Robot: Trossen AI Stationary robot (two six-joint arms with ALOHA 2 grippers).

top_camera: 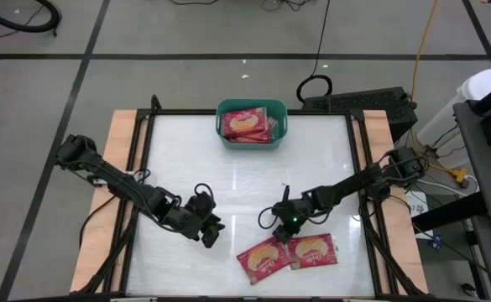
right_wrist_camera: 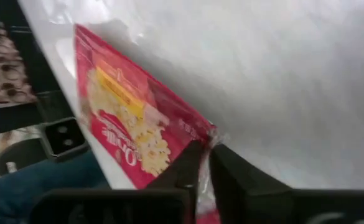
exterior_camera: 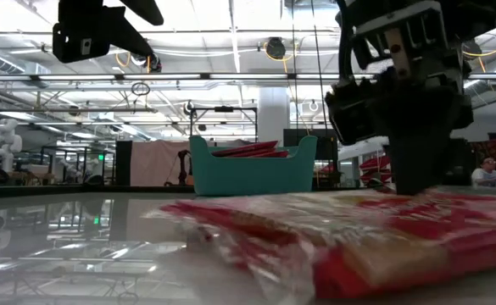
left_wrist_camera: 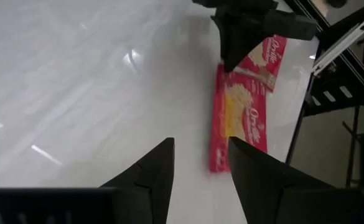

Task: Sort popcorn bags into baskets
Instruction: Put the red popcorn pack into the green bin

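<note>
Nearest the table's front edge, two flat red popcorn bags side by side, touching: left bag (top_camera: pixel 263 257) with its long axis tilted, right bag (top_camera: pixel 314 250) lying almost square. Right gripper (top_camera: pixel 289 233) down at their shared upper corners, fingers pinched nearly shut on a bag's edge (right_wrist_camera: pixel 188 134) — by the look of it, already gripped. Left gripper (top_camera: pixel 211 233) just beside, half open, holding nothing. Farther back, well apart — teal-green rounded plastic basket (top_camera: pixel 281 130) with red bags inside, straight beyond the right gripper.

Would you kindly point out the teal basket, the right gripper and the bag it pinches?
teal basket (top_camera: pixel 282 130), high view, right rim.
right gripper (right_wrist_camera: pixel 204 163), right wrist view, between fingertips.
pinched popcorn bag (right_wrist_camera: pixel 129 121), right wrist view, printed face.
</note>
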